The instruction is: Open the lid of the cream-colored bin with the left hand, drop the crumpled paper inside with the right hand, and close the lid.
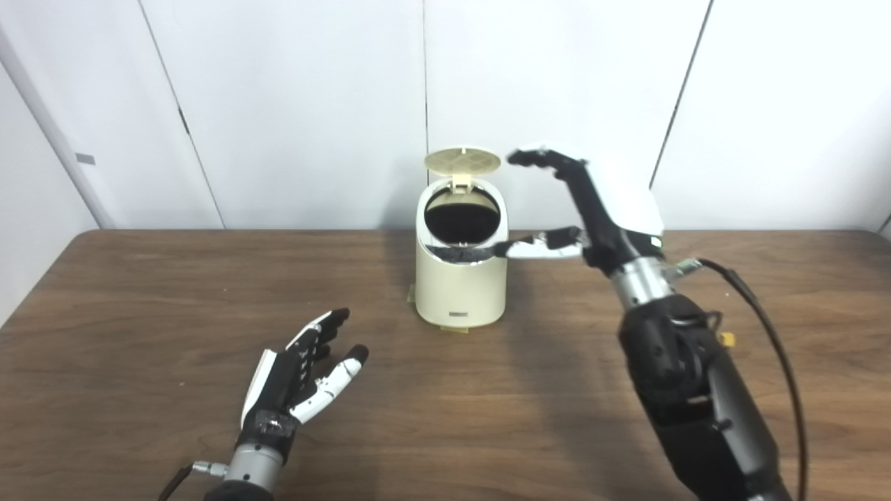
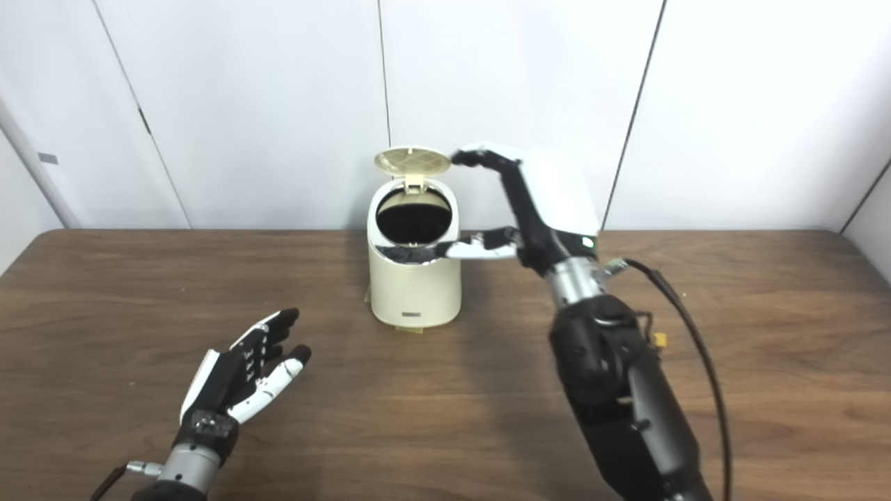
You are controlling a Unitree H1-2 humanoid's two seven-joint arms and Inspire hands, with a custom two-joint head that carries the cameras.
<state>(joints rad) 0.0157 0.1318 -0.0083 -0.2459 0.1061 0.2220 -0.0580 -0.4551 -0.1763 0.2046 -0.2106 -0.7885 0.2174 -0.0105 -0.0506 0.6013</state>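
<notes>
Cream-colored bin [image 1: 461, 278] at frame centre, lid [image 1: 462, 161] upright above its dark opening. Right hand [image 1: 592, 209], fingers spread and empty, flanks the lid's right edge, nearest for closing. Left hand [image 1: 299, 376] lies open at lower left, well apart. No crumpled paper visible.

Cream bin [image 1: 461, 285], lattice-patterned lid [image 1: 462, 160] — dark, perhaps black, interior — brown wood-grain table [image 1: 139, 306].

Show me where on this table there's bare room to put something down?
Bare table runs left of the bin, beyond the open left hand. The front middle, between that hand and the right arm, is free too, as is the far right corner. It's crowded at the bin's right, where the right hand reaches to the open lid.
</notes>
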